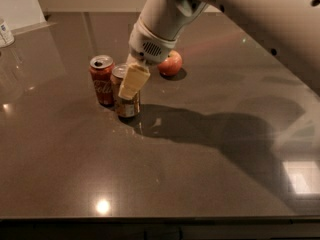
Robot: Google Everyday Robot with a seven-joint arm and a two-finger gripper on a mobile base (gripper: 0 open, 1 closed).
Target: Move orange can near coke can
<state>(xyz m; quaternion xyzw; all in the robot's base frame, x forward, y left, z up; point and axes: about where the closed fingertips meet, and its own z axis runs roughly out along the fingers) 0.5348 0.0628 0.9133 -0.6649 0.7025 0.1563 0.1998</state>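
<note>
The orange can (126, 105) stands upright on the dark counter, right next to the coke can (102, 80), which is on its left; they nearly touch. My gripper (131, 81) reaches down from the upper right and is opening around the orange can's upper part. One cream finger (133, 81) covers the can's front. The coke can is red with white script and a silver top.
A red apple (170, 63) lies behind and right of the cans, partly behind my arm. A white container (5, 32) stands at the far left edge. The dark counter (200, 174) stretches to the front and right, with my arm's shadow across it.
</note>
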